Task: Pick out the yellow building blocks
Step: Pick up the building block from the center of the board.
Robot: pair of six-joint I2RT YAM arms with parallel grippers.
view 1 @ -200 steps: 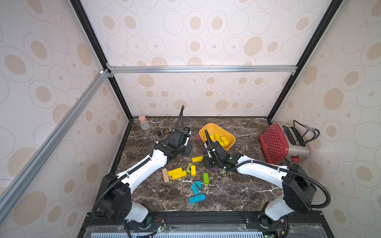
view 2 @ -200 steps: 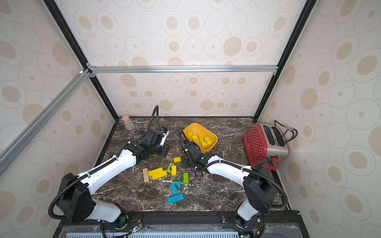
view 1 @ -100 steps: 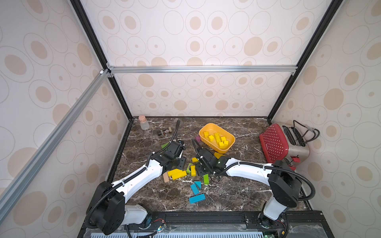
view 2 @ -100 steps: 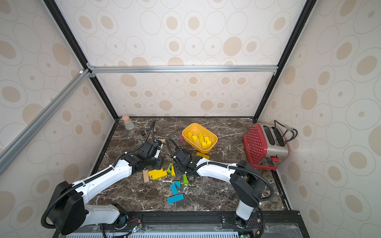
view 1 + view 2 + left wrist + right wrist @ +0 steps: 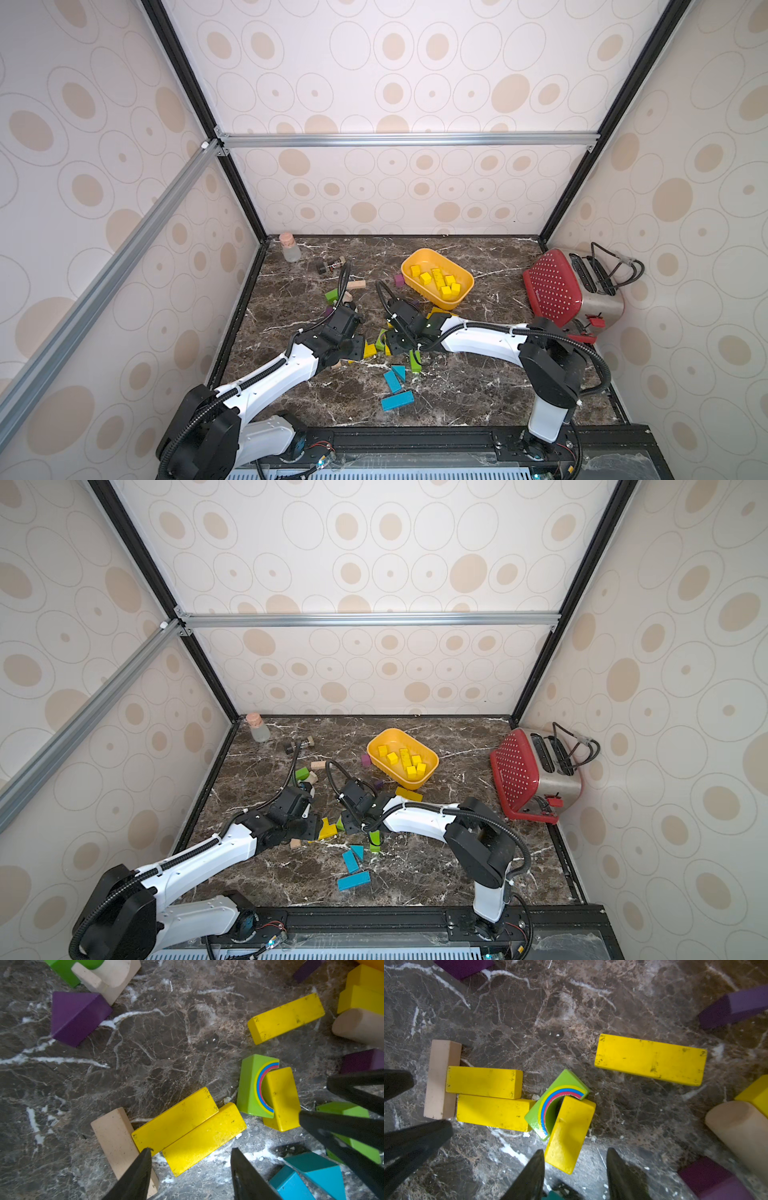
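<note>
Several yellow building blocks point(image 5: 436, 276) lie in the orange-yellow tub point(image 5: 467, 291). On the marble, two yellow bars point(image 5: 174, 1118) point(image 5: 204, 1138) lie side by side, and a third point(image 5: 285, 1018) lies apart. My left gripper point(image 5: 191, 1150) is open just over the end of the pair. A short yellow block point(image 5: 570, 1132) leans into a green rainbow arch point(image 5: 556, 1088). My right gripper point(image 5: 575, 1150) is open, with the block's near end between its fingers; one finger is close beside it and the other stands apart. In both top views the two grippers point(image 5: 357, 349) point(image 5: 353, 823) crowd the pile.
A red toaster point(image 5: 569, 291) stands at the right wall and a corked bottle point(image 5: 289, 248) at the back left. Blue blocks point(image 5: 397, 401), a green bar point(image 5: 414, 360), purple blocks point(image 5: 76, 1016) and plain wood blocks point(image 5: 116, 1136) lie around the grippers.
Both arms have come forward and down from near the tub to the loose pile. The right jaws have narrowed slightly around the short yellow block.
</note>
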